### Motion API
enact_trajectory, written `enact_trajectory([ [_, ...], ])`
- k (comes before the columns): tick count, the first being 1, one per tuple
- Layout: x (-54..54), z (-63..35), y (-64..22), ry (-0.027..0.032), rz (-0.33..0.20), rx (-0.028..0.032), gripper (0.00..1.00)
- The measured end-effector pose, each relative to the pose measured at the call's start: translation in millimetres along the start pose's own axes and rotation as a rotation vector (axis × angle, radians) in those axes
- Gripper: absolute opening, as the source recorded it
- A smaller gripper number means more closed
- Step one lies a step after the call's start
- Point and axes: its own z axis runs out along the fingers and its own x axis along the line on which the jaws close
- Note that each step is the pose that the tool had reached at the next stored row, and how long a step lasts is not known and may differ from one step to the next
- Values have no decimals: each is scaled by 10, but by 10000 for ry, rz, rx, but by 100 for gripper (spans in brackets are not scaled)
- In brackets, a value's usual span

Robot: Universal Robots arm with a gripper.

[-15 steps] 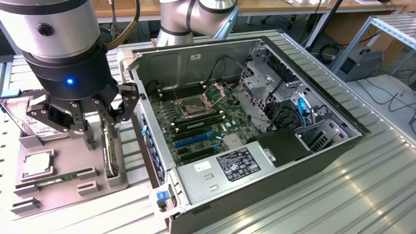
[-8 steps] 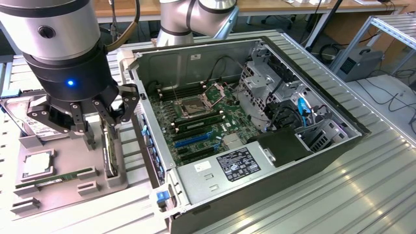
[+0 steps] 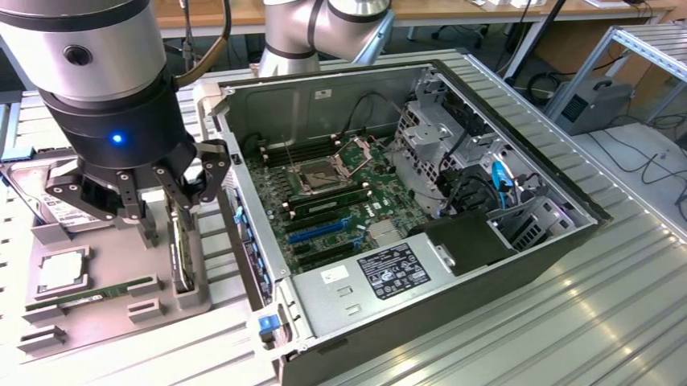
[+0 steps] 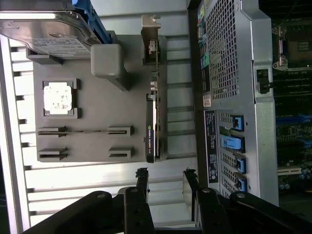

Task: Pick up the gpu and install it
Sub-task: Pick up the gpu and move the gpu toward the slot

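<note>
The gpu stands on its long edge in a slot along the grey fixture tray's side nearest the computer case. In the wrist view the gpu appears edge-on, a thin dark card with its silver bracket at the far end. My gripper hangs just above the gpu, open, with nothing between its fingers. The wrist view has the gripper a short way off the card's near end, with its fingers spread and roughly in line with the card. The case lies open, and the motherboard's blue expansion slots are exposed.
The tray also carries a hard drive, a square silver processor and a narrow RAM stick. The case's perforated rear panel rises close beside the tray. Ribbed metal table surrounds everything.
</note>
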Motion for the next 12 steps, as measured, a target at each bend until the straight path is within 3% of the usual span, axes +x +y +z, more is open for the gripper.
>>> enact_trajectory([
  [10,0,35,-5,0,0,1,42],
  [12,3,176,-25,0,0,1,42],
])
